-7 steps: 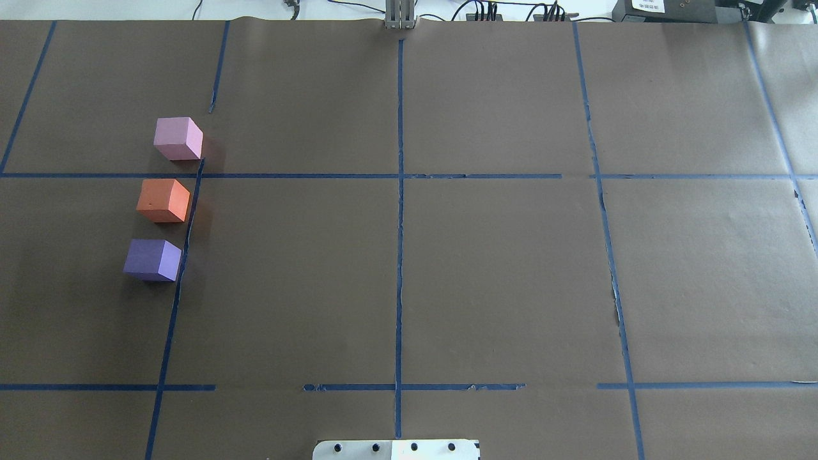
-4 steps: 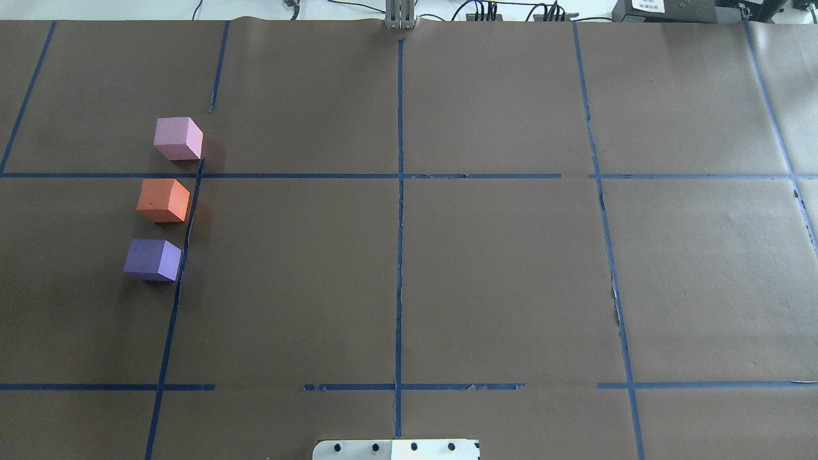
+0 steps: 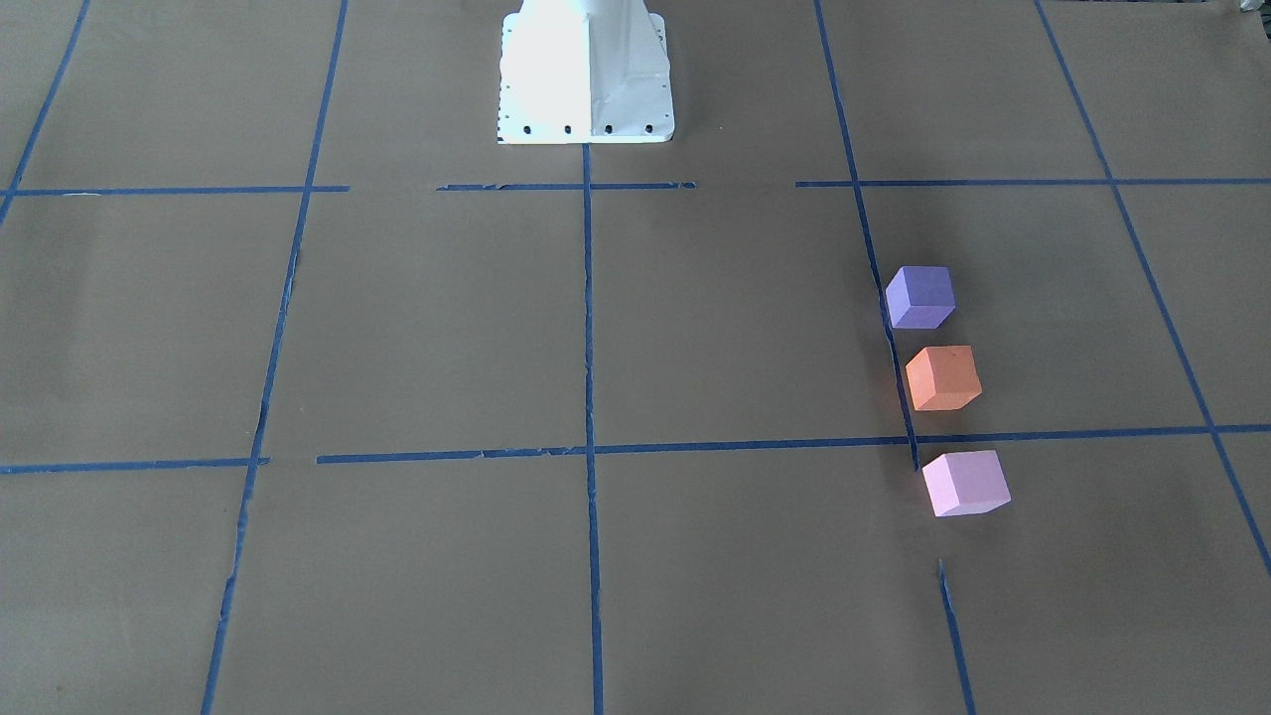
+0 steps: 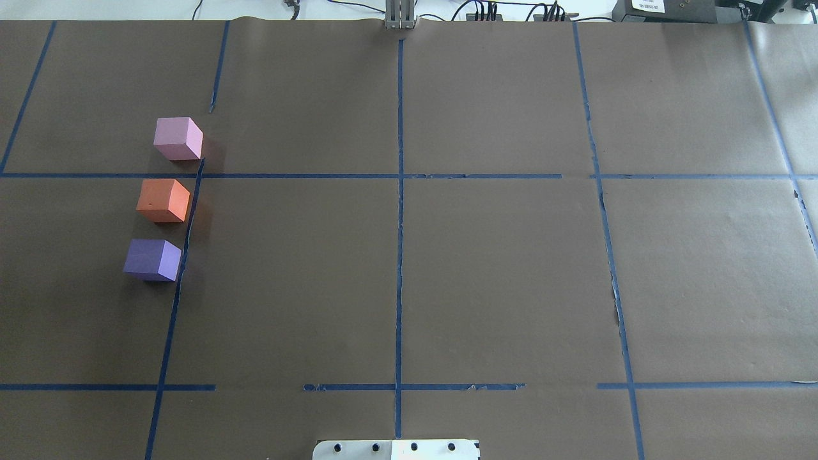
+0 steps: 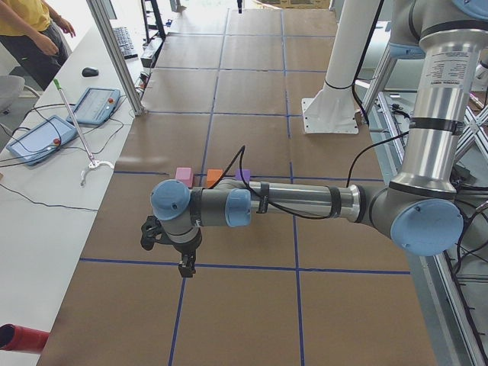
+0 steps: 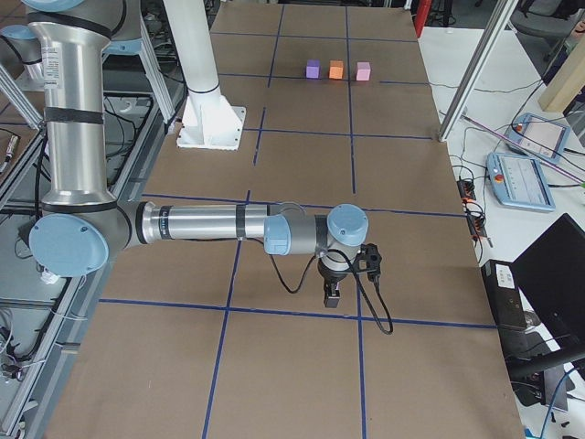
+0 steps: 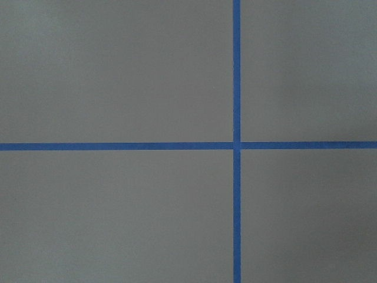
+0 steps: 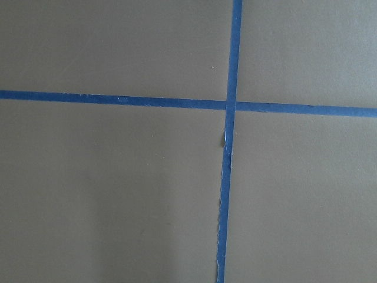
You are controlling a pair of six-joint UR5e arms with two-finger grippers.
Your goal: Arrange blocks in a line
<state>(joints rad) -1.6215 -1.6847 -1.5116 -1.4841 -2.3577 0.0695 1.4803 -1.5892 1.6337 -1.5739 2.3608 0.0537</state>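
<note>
Three blocks stand in a straight row on the brown paper, a small gap between each: the pink block farthest from the robot, the orange block in the middle, the purple block nearest. They also show in the front view as pink, orange and purple. The left gripper hangs over a tape crossing well away from the blocks. The right gripper hangs at the table's other end. I cannot tell whether either is open or shut. Both wrist views show only paper and tape.
Blue tape lines divide the paper into a grid. The robot's white base plate sits at the near edge. A side bench with teach pendants and a person lie beyond the far edge. A metal post stands there.
</note>
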